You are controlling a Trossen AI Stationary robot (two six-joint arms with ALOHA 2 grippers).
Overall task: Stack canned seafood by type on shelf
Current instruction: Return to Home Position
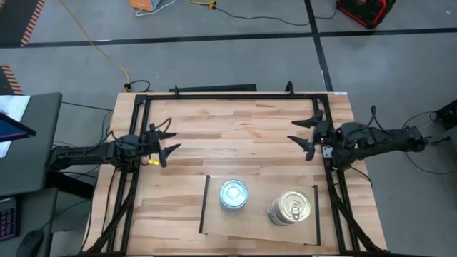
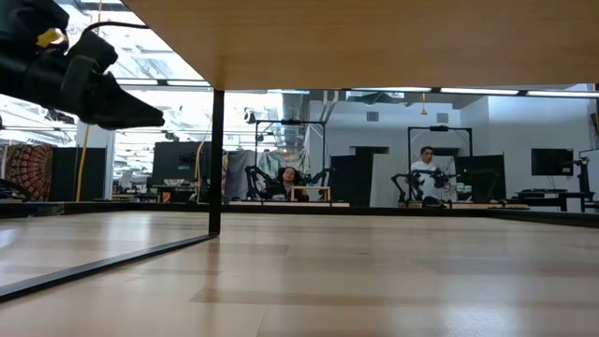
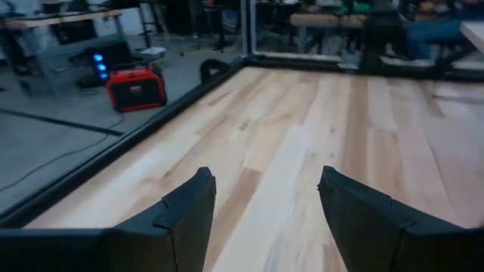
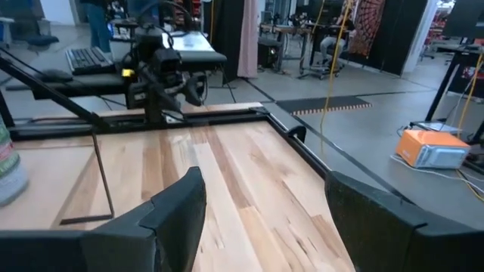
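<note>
The left gripper (image 1: 170, 139) is hanging over the table's (image 1: 235, 121) left edge, its fingers (image 3: 189, 219) spread wide with nothing between them. The right gripper (image 1: 296, 132) is mirroring it at the right edge, also spread wide and empty (image 4: 265, 200). Between the two, the whole middle and far part of the table is lying bare, bounded by a black rail (image 1: 214, 95) running along the far edge and down both sides.

The shelf (image 1: 258, 228) is sitting at the near edge, right of centre, well apart from both grippers. Two stacks of tins are standing on it: the silver-blue-lidded stack (image 1: 233, 194) towards its left strip, and the gold-lidded stack (image 1: 289, 208) close to its right strip, with a clear gap between them. From above the lids are hiding the tins underneath, so the number in each stack is not showing.

In the right wrist view only a sliver of a tin (image 4: 9, 170) with a green label is showing, cut off by the frame. The low view is showing no tins; a wooden board (image 2: 374, 42) is filling its top, and the left gripper (image 2: 112, 103) is only partly in frame. Far behind, a seated person (image 2: 285, 178) and a standing person (image 2: 428, 164) are too small to make out.
</note>
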